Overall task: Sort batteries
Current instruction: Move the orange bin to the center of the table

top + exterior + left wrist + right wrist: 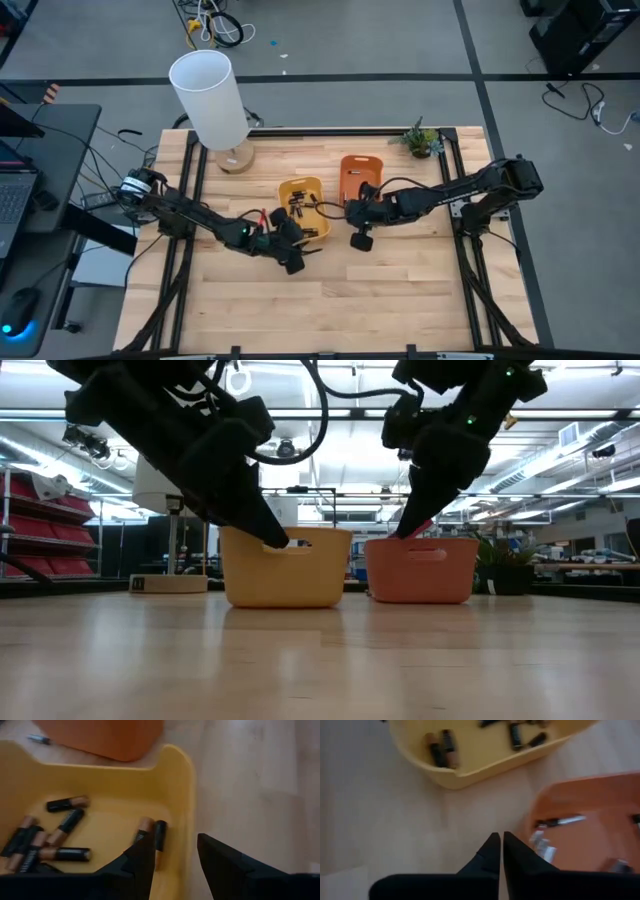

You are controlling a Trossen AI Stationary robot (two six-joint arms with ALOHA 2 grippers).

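Near the table's centre in the high view, the left gripper [292, 262] sits at about seven o'clock, just off the near corner of the yellow bin [316, 183]. Its fingers [135, 865] stand apart with nothing between them, one reaching over the bin's rim by a pair of cells, the other outside over bare wood; whether any fingertip touches the bin cannot be told. The right gripper [501, 840], at about four o'clock from centre beside the near end of the orange bin [347, 163], has its fingers pressed together tip to tip and carries nothing, pointing at the strip of table [400, 290] between the two bins.

The batteries [65, 822] lie flat on the yellow bin's floor, black-and-copper cells with long axes running various ways. In the left wrist view, two lie side by side and parallel against the wall next to the gripper finger, several cluster at the opposite side, and a couple rest apart between them. The right wrist view shows a parallel pair close to the yellow wall and others further in.

Inside the orange bin lie a few slimmer, silvery cells [560, 821], one stretched along the floor and others beside it, too blurred to count.

At eleven o'clock stands a white lamp [210, 95]; at one o'clock, a small plant [421, 139].
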